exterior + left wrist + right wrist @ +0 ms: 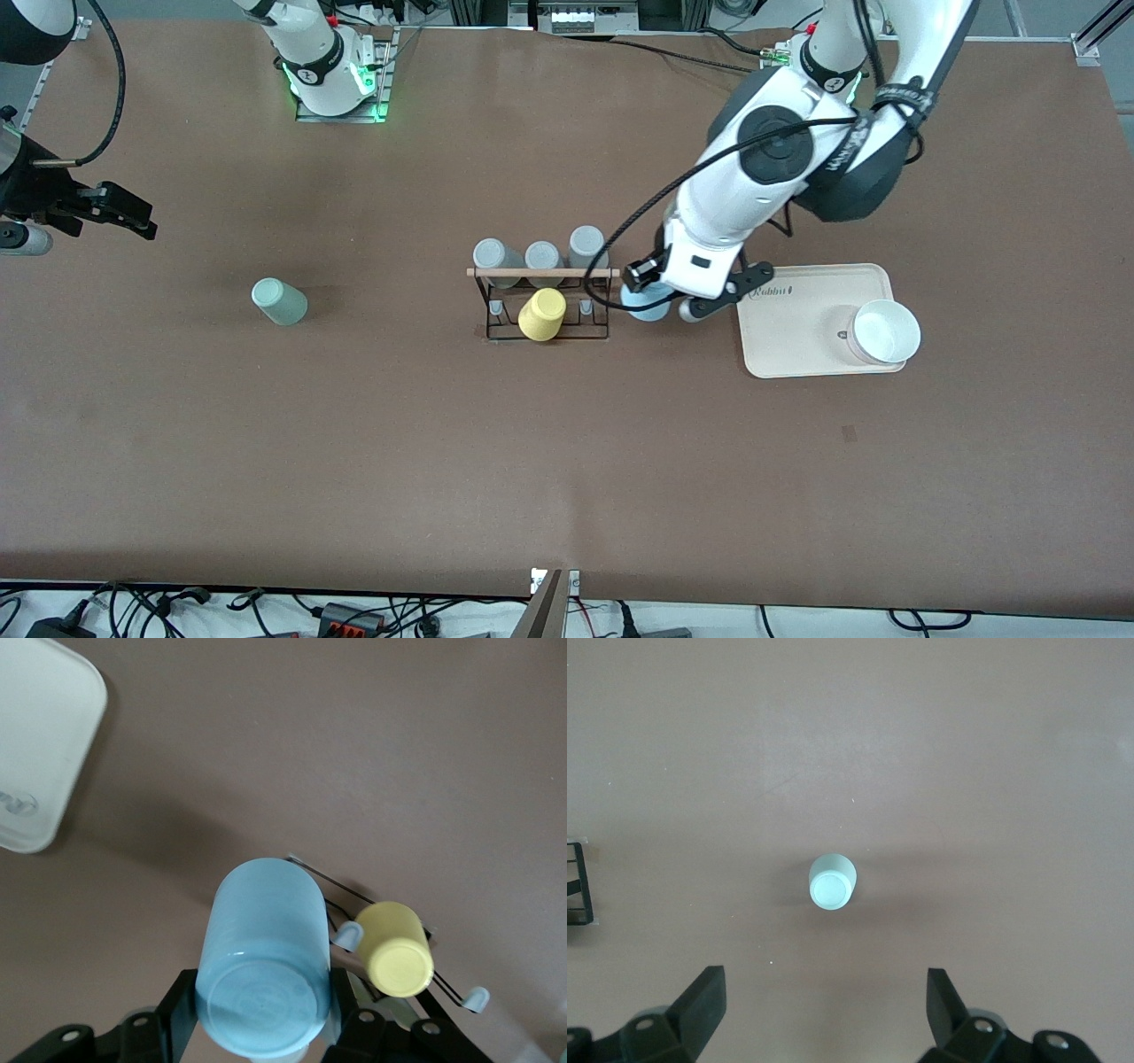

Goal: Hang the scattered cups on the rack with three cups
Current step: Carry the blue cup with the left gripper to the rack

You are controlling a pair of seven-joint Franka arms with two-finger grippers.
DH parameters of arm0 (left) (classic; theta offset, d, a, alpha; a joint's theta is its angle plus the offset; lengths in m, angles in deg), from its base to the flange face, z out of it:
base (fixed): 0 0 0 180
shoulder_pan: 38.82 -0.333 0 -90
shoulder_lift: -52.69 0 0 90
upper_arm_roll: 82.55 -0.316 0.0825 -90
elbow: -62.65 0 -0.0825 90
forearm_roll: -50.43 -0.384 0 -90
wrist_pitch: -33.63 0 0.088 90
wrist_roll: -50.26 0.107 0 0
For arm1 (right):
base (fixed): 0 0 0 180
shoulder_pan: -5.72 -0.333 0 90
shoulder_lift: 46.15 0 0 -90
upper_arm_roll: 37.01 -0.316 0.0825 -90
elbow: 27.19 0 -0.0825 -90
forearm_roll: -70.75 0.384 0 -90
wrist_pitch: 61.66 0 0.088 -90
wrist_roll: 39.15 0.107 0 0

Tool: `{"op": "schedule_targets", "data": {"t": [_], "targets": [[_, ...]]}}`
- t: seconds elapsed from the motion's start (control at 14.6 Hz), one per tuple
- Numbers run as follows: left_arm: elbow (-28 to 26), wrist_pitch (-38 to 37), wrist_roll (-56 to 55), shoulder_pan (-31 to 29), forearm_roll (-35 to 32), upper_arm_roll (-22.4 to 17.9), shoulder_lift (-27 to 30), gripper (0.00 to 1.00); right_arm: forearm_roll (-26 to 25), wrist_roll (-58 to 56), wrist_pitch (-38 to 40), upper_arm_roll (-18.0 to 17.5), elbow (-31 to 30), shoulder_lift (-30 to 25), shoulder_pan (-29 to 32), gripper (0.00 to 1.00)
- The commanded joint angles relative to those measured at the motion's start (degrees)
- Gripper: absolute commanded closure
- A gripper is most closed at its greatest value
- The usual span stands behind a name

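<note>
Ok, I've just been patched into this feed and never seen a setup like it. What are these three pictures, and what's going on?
The big picture looks down from a high camera facing two robot arms bolted along the table's top edge. The other two come from cameras on the arms' wrists.

The left gripper has its fingers shut on the light blue cup, beside the rack at the end toward the cream tray. The left wrist view looks down at the cup's base.

The rack is a black wire stand with a wooden bar. It carries three grey cups and a yellow cup.

The right gripper waits at its own end of the table, fingers open. Its wrist view shows the mint green cup standing alone on the table.

A white cup sits on the tray.
</note>
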Motion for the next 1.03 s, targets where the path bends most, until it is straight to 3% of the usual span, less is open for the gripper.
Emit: {"op": "schedule_targets", "data": {"t": [0.0,0.96], "targets": [[7.79,-1.50,-4.73,3.68,-0.73,-0.38,-6.65,0.62,1.09,-1.01,0.52,-0.55,0.26,-0.29,0.88,0.00],[9.82,0.25,-9.92,7.74,-4.59,-0.64,-13.59,0.62,1.09,-0.75,2.63,-0.73,2.02,0.15,-0.44,0.00]]}}
